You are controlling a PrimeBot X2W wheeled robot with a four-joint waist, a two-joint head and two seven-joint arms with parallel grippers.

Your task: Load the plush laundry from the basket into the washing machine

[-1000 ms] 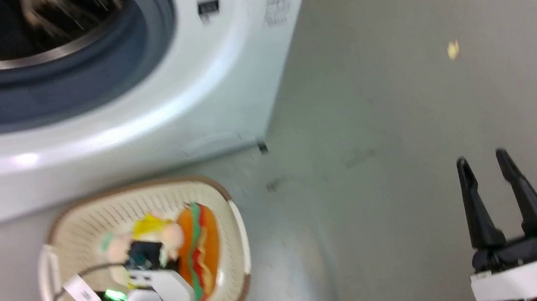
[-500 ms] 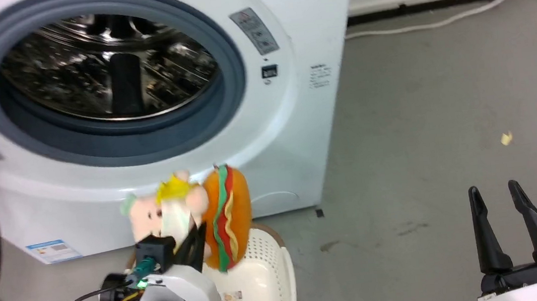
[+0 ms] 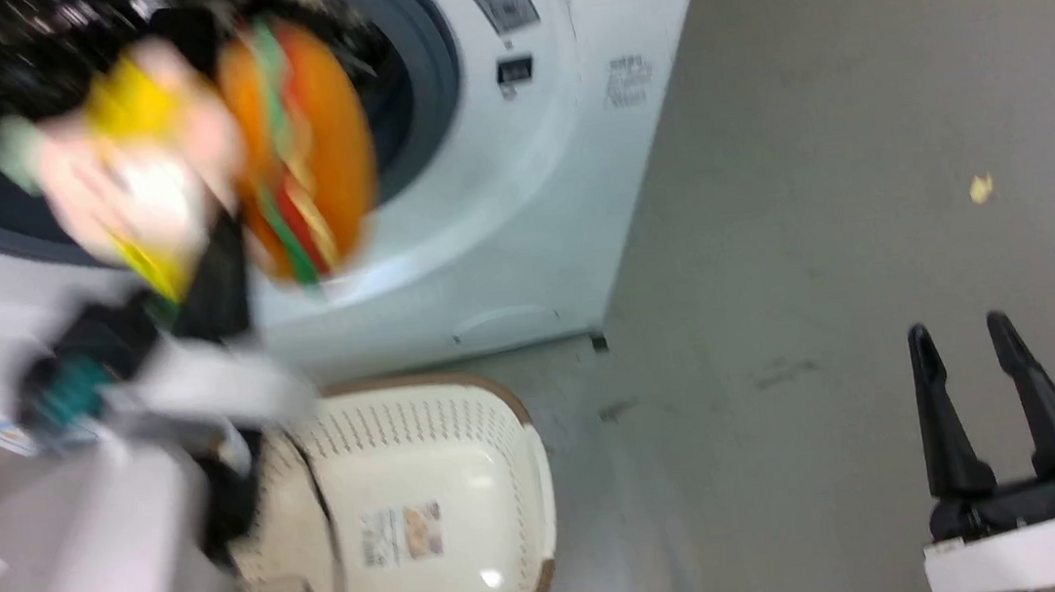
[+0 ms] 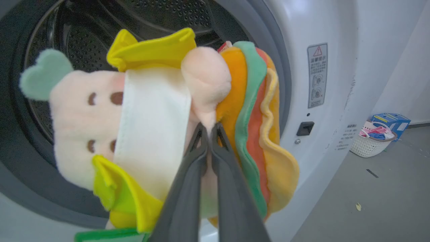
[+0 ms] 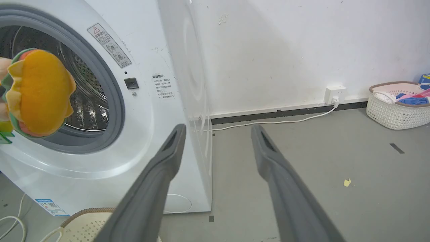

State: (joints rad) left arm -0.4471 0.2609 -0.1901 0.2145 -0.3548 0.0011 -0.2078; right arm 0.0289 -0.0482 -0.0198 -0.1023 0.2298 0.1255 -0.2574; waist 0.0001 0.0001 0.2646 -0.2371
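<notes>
My left gripper (image 4: 210, 129) is shut on the plush laundry (image 4: 147, 124), an orange hamburger joined to a pale pink doll with yellow and mint bits. The bundle (image 3: 210, 163) hangs, blurred, in front of the washing machine's (image 3: 517, 199) open porthole; the right wrist view catches its orange bun (image 5: 38, 92) by the grey gasket. The steel drum (image 4: 161, 13) shows behind it. The cream basket (image 3: 414, 524) lies on the floor below the machine upright and empty. My right gripper (image 3: 964, 343) is open and holds nothing, low at the right over the floor.
A second white basket (image 5: 396, 107) full of clothes stands by the far wall at the right. A white cable (image 5: 268, 122) runs from a wall socket along the skirting. A yellow scrap (image 3: 979, 187) lies on the grey floor.
My left arm has lifted the plush bundle out of the basket and up to the porthole. The basket has gone from full to empty. The head camera has shifted.
</notes>
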